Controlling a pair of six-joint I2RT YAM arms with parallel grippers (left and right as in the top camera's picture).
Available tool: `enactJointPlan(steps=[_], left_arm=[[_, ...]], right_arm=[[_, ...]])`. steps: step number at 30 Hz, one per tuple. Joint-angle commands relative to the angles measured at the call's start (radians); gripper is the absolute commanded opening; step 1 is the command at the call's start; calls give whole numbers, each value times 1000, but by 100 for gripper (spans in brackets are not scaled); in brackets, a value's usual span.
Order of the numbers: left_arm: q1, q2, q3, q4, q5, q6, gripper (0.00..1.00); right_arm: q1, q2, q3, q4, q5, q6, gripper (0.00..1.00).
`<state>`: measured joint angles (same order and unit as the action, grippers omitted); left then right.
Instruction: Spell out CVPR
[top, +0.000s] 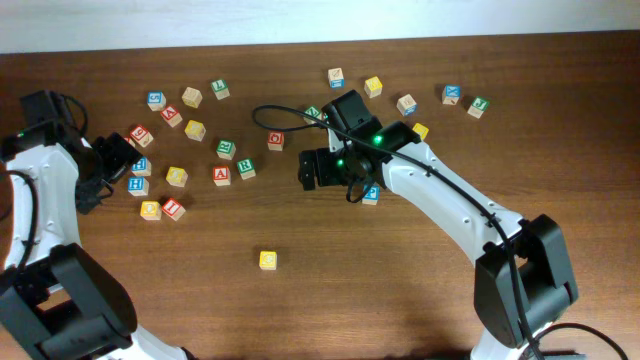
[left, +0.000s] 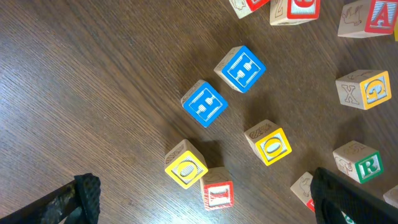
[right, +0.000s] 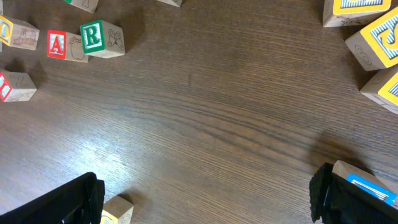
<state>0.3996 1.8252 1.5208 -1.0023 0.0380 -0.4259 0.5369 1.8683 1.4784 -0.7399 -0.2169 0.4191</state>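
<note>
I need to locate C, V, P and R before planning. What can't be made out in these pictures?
Overhead: lone yellow cube, letter too small to read.
Overhead: blue cube, half hidden under the right arm.
Right wrist: blue-topped cube, behind a finger of the right gripper, cut off by the edge.
Left wrist: wooden cube, partly behind a finger of the left gripper.

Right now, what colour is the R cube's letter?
Green; R cube clearest in right wrist view.
</note>
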Motion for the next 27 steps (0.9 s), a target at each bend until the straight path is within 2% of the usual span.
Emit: enactJointPlan(steps=[1,3,8,11,15,17,20,22,27], left_arm=[[-32,-2,-14,-1,11,18,99],[-64,-1,-56,42,3,70,99],[-76,3,-147,248,-39,72,99],[-76,9,-148,288,-45,72,99],[-64,9,-148,291,-136,58,99],[-32,9,-148,283,-125,0,99],[-10,9,-148,259,-97,0,99],[-13,9,-148,238,-89,0,99],[-13,9,-148,238,-26,0,99]], right_arm=[[6,6,12,1,19,5,98],[6,6,12,0,19,5,99],[6,6,12,-5,19,5,98],[6,6,12,-13,19,5,98],[6,6,12,-13,19,5,98],[6,6,12,-11,19,0,98],[7,6,12,8,19,-9,99],[20,6,12,27,19,-163,98],[21,6,45,27,16,-180,98]])
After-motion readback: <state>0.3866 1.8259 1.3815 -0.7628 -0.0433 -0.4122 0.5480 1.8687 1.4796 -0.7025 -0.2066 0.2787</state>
